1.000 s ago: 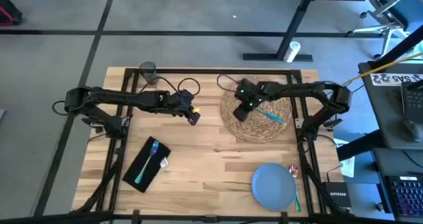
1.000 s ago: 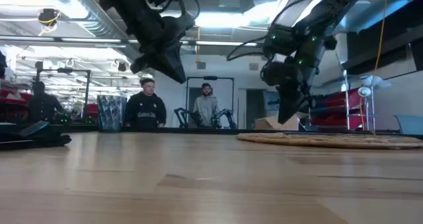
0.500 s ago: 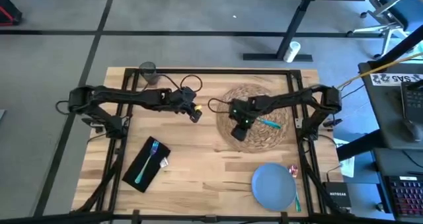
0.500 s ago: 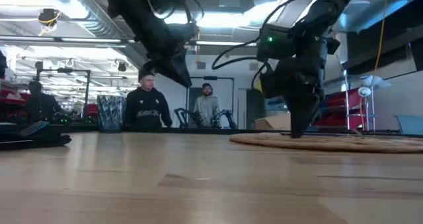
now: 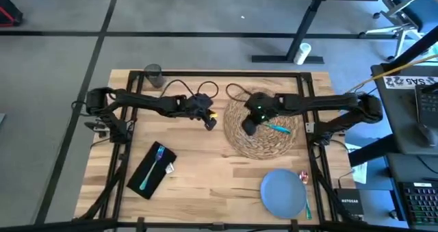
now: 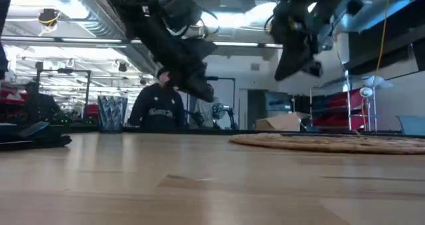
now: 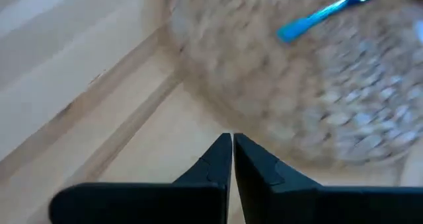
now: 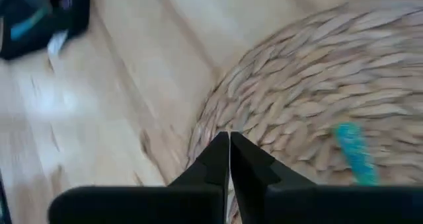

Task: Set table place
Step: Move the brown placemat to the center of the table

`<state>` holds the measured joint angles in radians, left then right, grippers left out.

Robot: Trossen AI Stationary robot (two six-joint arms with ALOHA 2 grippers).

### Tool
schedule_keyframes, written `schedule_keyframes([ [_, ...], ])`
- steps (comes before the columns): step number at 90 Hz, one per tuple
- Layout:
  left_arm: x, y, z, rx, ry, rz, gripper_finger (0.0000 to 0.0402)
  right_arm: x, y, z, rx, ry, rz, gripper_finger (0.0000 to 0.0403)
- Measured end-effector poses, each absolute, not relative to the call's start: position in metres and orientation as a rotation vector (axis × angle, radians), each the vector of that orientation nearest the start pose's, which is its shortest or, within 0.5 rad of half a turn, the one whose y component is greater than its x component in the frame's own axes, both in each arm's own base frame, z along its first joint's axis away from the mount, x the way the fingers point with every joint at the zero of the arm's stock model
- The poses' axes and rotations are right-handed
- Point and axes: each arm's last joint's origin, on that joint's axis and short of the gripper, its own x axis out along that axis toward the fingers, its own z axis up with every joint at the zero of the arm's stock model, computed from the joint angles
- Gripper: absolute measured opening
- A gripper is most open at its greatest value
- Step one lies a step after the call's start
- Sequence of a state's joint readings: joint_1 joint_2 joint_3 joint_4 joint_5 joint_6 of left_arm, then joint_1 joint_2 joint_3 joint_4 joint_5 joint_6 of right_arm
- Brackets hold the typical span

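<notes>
Two dark arms reach over my large light wood plank counter with its black metal frame; the floor around it is grey, and the low view shows a lit workshop where a person in a dark top stands behind the far edge.

I see the round woven straw placemat lying right of centre, coarse and coiled, with a teal utensil on it. The smooth round blue plate sits near the front right corner, well apart from the mat, with red- and green-handled cutlery just beside its right rim. The black rectangular napkin lies tilted at front left, carrying a teal fork. A small grey glass stands at the back left corner.

My right tool hangs above the mat's left part, its fingers pressed together and holding nothing. My left tool hovers just off the mat's left edge, its fingers likewise closed on nothing.
</notes>
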<state>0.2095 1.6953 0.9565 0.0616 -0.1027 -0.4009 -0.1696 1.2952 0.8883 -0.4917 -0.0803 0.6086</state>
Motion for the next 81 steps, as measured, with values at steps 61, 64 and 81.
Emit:
schedule_keyframes([
  [61, 0.396, 0.091, 0.124, -0.454, 0.657, 0.255, 0.0000, 0.223, -0.038, 0.259, 0.706, 0.843, -0.480, 0.0000],
  [64, 0.396, 0.087, 0.119, -0.462, 0.676, 0.247, 0.0000, 0.222, -0.038, 0.258, 0.707, 0.852, -0.491, 0.0000],
  [81, 0.400, 0.060, 0.112, -0.470, 0.725, 0.201, 0.0000, 0.211, -0.042, 0.251, 0.689, 0.917, -0.684, 0.0000],
])
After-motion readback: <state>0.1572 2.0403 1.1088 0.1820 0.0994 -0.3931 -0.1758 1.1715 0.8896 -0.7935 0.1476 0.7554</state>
